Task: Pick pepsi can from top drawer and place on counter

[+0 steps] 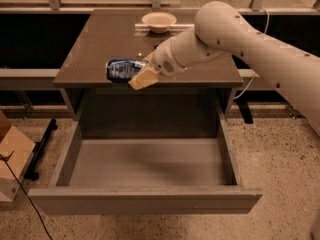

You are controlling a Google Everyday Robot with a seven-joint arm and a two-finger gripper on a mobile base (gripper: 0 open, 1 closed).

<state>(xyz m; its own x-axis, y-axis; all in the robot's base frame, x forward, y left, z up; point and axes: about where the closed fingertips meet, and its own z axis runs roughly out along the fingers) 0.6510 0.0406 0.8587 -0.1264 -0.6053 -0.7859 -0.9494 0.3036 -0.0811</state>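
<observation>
**Pepsi can held over the counter, drawer open below**

The counter (100, 39), broad, glossy and grey-brown, filled the middle of the view. The top drawer (150, 161) stood pulled well out from beneath the counter's front edge, with no can on its flat grey floor. The robot's white arm (260, 44) reached in from the counter's right side. It sloped down and to the left across the counter, with the wrist dipped toward the front edge. A pale bowl (159, 20) sat at the counter's back edge, well apart from the action.

The gripper (134, 74) hung over the counter's front-left part, just inside the front edge, clamped on the pepsi can (119, 69). The can lay on its side in the grip, its length running along the counter's front edge, and one tan finger pad (144, 79) showed against its near side. Whether the can touched the counter could not be told.

The can looked light and thin-walled — stiff enough to carry, though likely to dent under a hard squeeze. Its smooth metal skin was probably slippery. The hold appeared to be across the barrel, the sounder place to grip. Released on its side, a round can might well roll toward the counter's edge — standing it on a silver end would be the safer rest.
</observation>
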